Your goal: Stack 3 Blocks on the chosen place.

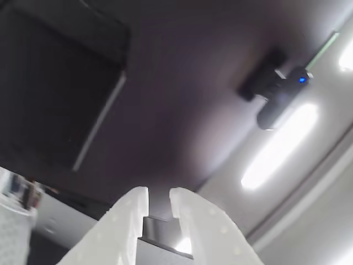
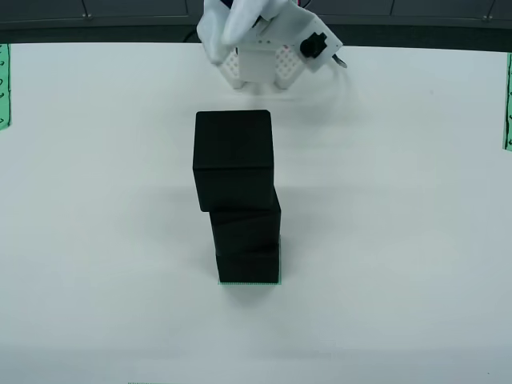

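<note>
In the view from above, three black blocks stand stacked in the middle of the white table. The top block (image 2: 233, 140) sits on the middle block (image 2: 246, 224), which rests slightly turned on the bottom block (image 2: 249, 264). A thin green edge of the chosen place (image 2: 250, 283) shows under the stack. My white arm (image 2: 264, 48) is folded back at the table's far edge, well away from the stack. In the view that rides on the gripper, my gripper (image 1: 159, 201) points up at the ceiling. Its white jaws are open with a clear gap, and nothing is held between them.
Green striped bands run along the table's left edge (image 2: 4, 84) and right edge (image 2: 507, 104). Overhead, the gripper's view shows a dark camera with a blue light (image 1: 281, 91), bright ceiling lights (image 1: 278, 146) and a large dark panel (image 1: 55, 83).
</note>
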Controlling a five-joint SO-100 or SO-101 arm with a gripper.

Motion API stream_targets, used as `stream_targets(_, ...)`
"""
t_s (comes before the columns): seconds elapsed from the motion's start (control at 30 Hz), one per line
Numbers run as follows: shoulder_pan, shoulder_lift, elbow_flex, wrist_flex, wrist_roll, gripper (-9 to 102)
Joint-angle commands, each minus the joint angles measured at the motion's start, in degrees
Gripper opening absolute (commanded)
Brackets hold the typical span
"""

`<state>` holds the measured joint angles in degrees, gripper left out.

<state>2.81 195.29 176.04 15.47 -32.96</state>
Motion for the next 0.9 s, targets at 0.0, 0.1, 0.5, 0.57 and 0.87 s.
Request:
stream_targets(0.0, 0.3, 1.2, -5.2, 11.4, 12.4, 0)
stream_targets(0.1, 0.1, 1.2, -6.9, 17.7, 20.1, 0)
stream_targets(0.5, -0.1, 1.3, -3.2, 30.8, 31.3, 0)
stream_targets(0.57, -0.1, 1.3, -1.4, 31.0, 31.9, 0)
stream_targets(0.87, -1.6, 1.4, 3.2, 32.3, 35.2, 0)
